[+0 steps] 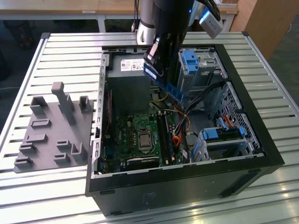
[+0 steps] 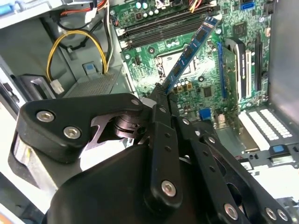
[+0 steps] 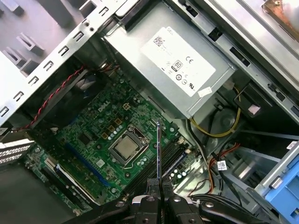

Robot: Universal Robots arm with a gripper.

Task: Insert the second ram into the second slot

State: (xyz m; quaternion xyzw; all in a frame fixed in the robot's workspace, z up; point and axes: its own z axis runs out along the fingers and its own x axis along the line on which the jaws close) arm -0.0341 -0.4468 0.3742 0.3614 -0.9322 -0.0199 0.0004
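The gripper [image 1: 156, 66] is clamped on one end of the ram [image 1: 173, 91], upper centre of the exterior view, in the air over the open case [image 1: 187, 185] and clear of the board [image 1: 122, 135]. There the ram hangs slanted, free end dropping toward the frame's right. In the second wrist view the ram [image 2: 189, 51] sticks out past the gripper [image 2: 161, 95] over the board. In the first wrist view the ram [image 3: 158, 149] is edge-on, a thin line coming out of the closed gripper [image 3: 159, 184]. The slots [image 1: 164, 133] are the long dark strips just right of the CPU socket [image 1: 144, 139], lower centre of the exterior view, well apart from the ram. I can't tell whether either slot is filled or whether the latches are open. My take on doing this well: level the ram and get its long edge parallel to the slot line before any descent, since a one-end grip will probably let it pivot under load. The slots sit tight side by side, so sideways error matters most, and the edge-on wrist view looks best for judging that. Push straight down, not along the slant. The notch isn't readable here, so orientation is unconfirmed. The orange cables [image 1: 176, 139] just right of the slots could snag the free end.
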